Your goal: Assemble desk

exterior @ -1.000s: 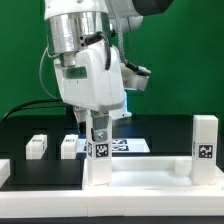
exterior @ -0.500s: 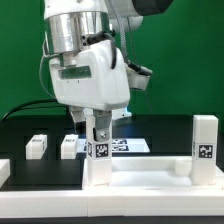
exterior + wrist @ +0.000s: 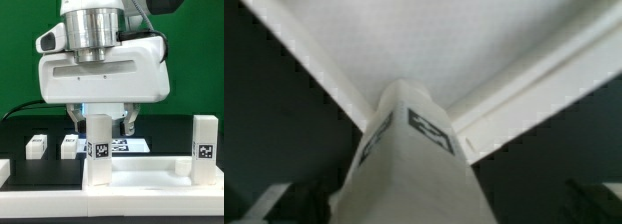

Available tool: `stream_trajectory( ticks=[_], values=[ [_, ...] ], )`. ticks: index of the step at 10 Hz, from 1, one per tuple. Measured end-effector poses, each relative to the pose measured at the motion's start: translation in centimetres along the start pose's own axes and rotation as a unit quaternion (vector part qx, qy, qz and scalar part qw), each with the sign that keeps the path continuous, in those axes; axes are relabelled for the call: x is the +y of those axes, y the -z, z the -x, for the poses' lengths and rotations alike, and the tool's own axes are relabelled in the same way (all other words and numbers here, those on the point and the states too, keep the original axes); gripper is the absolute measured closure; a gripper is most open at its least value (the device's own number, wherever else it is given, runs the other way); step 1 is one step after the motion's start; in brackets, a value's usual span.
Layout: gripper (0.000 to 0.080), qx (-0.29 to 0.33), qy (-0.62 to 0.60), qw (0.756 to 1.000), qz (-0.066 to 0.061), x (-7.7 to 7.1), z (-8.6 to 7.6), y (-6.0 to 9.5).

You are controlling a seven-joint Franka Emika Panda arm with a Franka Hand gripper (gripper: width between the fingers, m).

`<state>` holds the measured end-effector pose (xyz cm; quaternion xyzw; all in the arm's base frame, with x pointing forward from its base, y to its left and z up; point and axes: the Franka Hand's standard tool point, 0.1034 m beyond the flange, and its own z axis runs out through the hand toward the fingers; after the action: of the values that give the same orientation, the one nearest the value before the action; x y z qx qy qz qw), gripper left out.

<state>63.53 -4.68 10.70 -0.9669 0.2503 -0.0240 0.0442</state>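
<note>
The desk top (image 3: 150, 178), white and rimmed, lies at the front of the black table. One white leg (image 3: 98, 140) with a marker tag stands upright at its corner on the exterior view's left. A second tagged leg (image 3: 204, 140) stands at the corner on the right. My gripper (image 3: 100, 122) hangs right over the first leg, its broad white hand facing the camera. The fingers (image 3: 128, 122) stand on either side of the leg with gaps showing, so it is open. In the wrist view the leg (image 3: 411, 160) fills the middle, rising from the desk top (image 3: 438, 45) between the fingers of my gripper (image 3: 434, 205).
Two loose white legs (image 3: 37, 146) (image 3: 68, 146) lie on the table behind the desk top on the exterior view's left. The marker board (image 3: 132, 146) lies flat behind the gripper. A green backdrop closes the back.
The hand has turned about its vertical axis over the leg, from a slanted side-on pose to its broad face toward the camera. The fingers now stand apart from the leg.
</note>
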Motion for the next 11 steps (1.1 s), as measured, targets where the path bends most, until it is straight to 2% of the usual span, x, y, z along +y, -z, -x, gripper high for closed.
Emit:
stream_trajectory(
  ticks=[3, 5, 6, 7, 9, 10, 11],
  values=[
    [0.0151, 0.011, 0.078, 0.997, 0.002, 0.61, 0.21, 0.00],
    [0.0151, 0.016, 0.162, 0.987, 0.006, 0.76, 0.01, 0.03],
    [0.0151, 0.034, 0.287, 0.957, 0.016, 0.95, -0.37, 0.14],
    [0.0151, 0.034, 0.375, 0.926, 0.021, 1.37, -0.08, 0.00],
    [0.0151, 0.034, 0.347, 0.937, 0.020, 1.33, -0.11, -0.04],
    [0.0265, 0.034, 0.347, 0.937, 0.021, 1.37, -0.11, -0.07],
    [0.0413, 0.034, 0.308, 0.951, 0.018, 1.35, -0.08, -0.12]
  ],
)
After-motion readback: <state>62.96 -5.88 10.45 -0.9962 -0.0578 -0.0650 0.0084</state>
